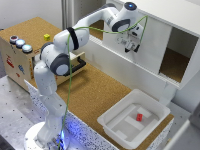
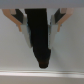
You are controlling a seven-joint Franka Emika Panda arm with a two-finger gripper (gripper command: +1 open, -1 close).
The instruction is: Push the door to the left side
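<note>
Claw [image 1: 133, 46] faces door [image 1: 150, 47]; cabinet [image 1: 187, 22] opening lies beyond door's edge.

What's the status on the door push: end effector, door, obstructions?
End effector at the door, contact not confirmable, nothing held; jaws part open. Door covers the cabinet's middle, opening visible at the exterior view's right. Nothing between end effector and door.

White arm [image 1: 75, 37], black joints, green cable [image 1: 70, 80]
</note>
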